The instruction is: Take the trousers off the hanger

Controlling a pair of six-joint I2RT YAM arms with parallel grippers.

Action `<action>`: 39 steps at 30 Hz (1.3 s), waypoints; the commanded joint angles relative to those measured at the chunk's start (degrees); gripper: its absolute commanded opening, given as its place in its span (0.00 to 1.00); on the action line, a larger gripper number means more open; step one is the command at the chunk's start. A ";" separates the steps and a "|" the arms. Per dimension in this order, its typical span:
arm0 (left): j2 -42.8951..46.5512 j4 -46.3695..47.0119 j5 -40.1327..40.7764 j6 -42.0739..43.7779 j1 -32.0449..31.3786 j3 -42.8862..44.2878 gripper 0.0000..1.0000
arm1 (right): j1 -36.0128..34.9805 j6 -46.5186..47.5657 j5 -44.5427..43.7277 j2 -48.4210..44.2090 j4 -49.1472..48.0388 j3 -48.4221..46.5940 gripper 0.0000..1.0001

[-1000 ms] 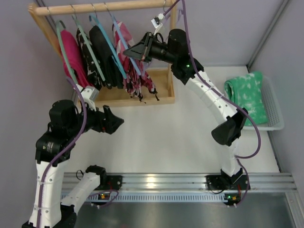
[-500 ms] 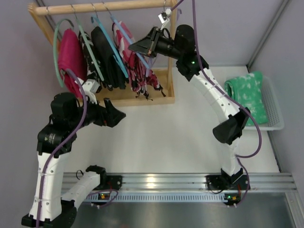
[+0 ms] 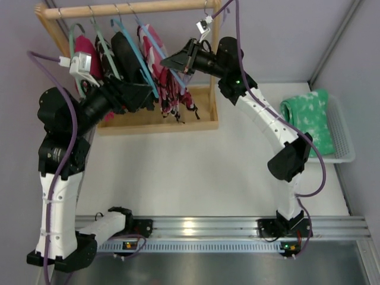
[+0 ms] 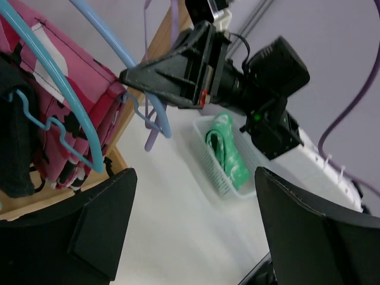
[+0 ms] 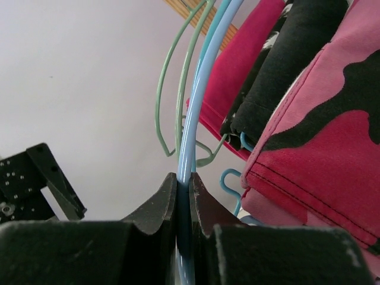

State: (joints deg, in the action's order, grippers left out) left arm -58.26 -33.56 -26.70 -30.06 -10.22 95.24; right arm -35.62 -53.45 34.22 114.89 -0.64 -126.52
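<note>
One camera looks down on the counter (image 3: pixel 196 172) from high behind; both close wrist cameras face the same hanger (image 5: pixel 196 119).

This is a robotics lab test cell rather than a home. A white-and-black left robot arm (image 3: pixel 56 196) and a matching right robot arm (image 3: pixel 267 119) are bolted to a ribbed aluminium rail (image 3: pixel 208 227) at the edge of a bare white tabletop (image 3: pixel 196 172). Purple cables (image 3: pixel 325 172) loop along them. Plain grey-lilac panel walls (image 3: pixel 279 35) box the table in. The props look staged: a small wooden clothes rack (image 3: pixel 148 8) and a white plastic mesh basket (image 3: pixel 346 133) stand on the table.
</note>
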 commanded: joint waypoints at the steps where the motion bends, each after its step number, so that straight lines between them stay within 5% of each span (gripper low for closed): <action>1: -5.44 9.30 4.28 -11.84 0.20 2.13 0.86 | -0.68 4.05 -3.72 -5.47 -6.04 -0.75 0.00; 10: -15.91 13.34 10.85 -30.40 -0.06 8.11 0.77 | -0.68 5.29 -4.07 -5.64 -5.51 -0.83 0.00; 15: -18.47 17.37 13.86 -32.33 -0.42 10.75 0.67 | -0.77 5.37 -3.98 -5.47 -5.51 -0.66 0.00; 39: -27.43 20.64 17.21 -40.60 -1.82 10.23 0.57 | -1.30 3.79 -3.10 -5.55 -7.18 -0.57 0.00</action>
State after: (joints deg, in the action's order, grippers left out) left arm -85.52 -16.14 -10.35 -68.31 -11.11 104.90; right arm -36.38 -50.78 32.71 114.28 -0.21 -125.99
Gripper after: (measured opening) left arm 0.569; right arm 0.066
